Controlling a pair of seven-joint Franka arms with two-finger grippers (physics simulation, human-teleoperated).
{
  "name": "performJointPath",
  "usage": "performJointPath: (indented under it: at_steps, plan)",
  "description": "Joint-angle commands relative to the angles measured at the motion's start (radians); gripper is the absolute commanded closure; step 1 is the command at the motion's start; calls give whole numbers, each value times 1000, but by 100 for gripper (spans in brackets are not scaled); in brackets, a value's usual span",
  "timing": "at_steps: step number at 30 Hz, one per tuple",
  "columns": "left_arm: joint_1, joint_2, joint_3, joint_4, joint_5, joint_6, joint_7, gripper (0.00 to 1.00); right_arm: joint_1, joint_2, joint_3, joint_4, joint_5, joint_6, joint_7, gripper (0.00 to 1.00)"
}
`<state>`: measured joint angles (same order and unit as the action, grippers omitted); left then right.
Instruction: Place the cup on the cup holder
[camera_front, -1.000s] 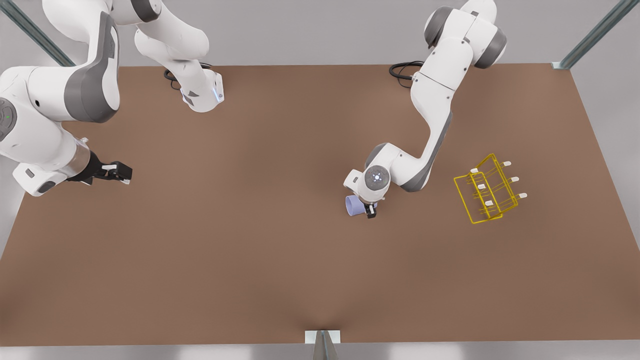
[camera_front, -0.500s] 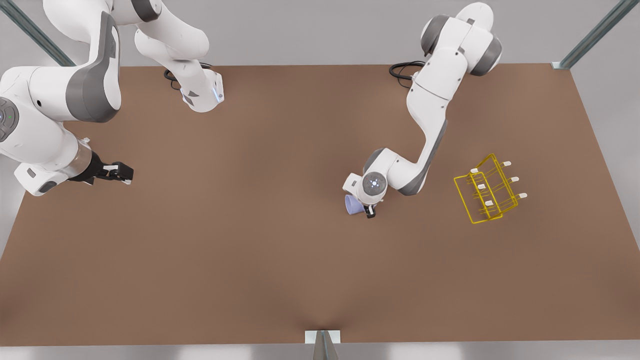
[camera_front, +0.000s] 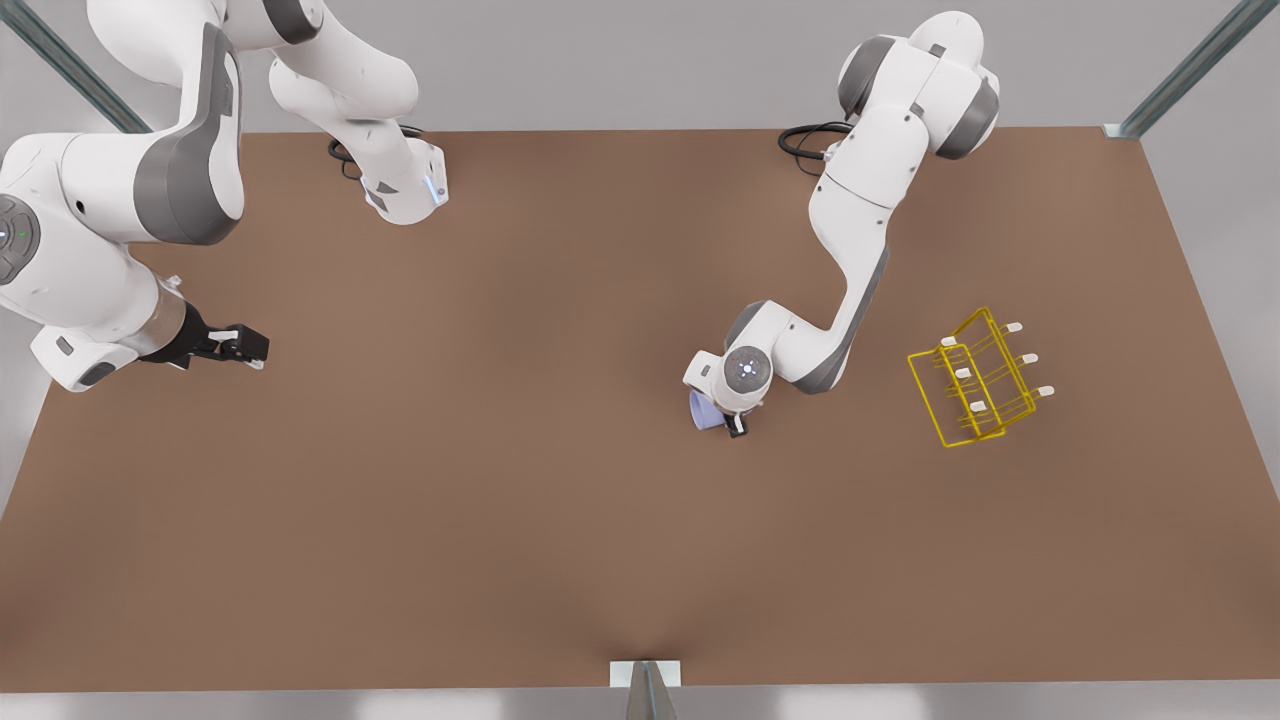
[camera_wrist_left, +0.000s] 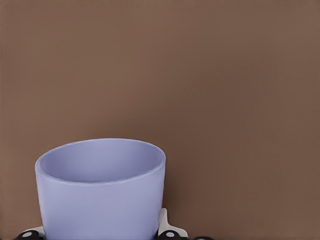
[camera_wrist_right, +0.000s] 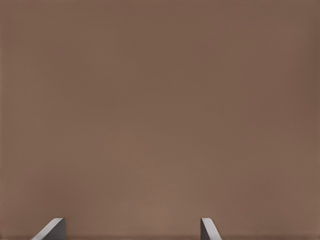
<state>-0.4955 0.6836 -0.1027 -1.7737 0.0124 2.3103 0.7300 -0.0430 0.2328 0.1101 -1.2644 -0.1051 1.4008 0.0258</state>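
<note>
Plain brown table (camera_front: 520, 520) under a grey backdrop, metal struts at the corners. Toward the front view's right, the left gripper (camera_front: 738, 425) down low at the cup (camera_front: 703, 410), wrist pointing at the tabletop. From the left wrist view, the lavender cup (camera_wrist_left: 100, 190) right against the camera, lower body flanked on both sides by the gripper, open mouth facing away from the wrist. Clamped on the wall or only straddling it: cannot tell from these views. Cup apparently at or just above the table, well apart from the cup holder (camera_front: 975, 380), and not yet hung. Yellow wire rack farther toward the front view's right, beyond the same arm's elbow, white-capped prongs slanting up and to that side. Key relation for the coming move: rack on the far side of the left gripper from the cup, so a carry across toward the front view's right, then probably a turn of the mouth onto one prong along the prong's own line. Left arm clearly the nearer one to both cup and rack. Over at the front view's left edge, the right gripper (camera_front: 240, 345) waiting above bare table, fingertips (camera_wrist_right: 52, 227) spread apart with nothing between them. Main risk, as a guess: slipping of the smooth tapered wall in a loose hold.
</note>
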Motion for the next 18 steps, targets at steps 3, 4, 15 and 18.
performJointPath:
  at_steps: [3,4,15,18]
  plan:
    - [-2,-4,1,4,1,-6,-4,19,11,-1,0,0,-2,-2,8,0]
    - [-2,-6,1,8,4,-12,-6,19,9,-1,0,0,-4,-2,6,0]
    - [-31,-6,3,390,836,-790,101,21,5,-1,0,2,-4,-2,5,0]
    - [-44,11,3,392,1316,-836,255,21,5,-1,0,2,-4,-2,5,0]
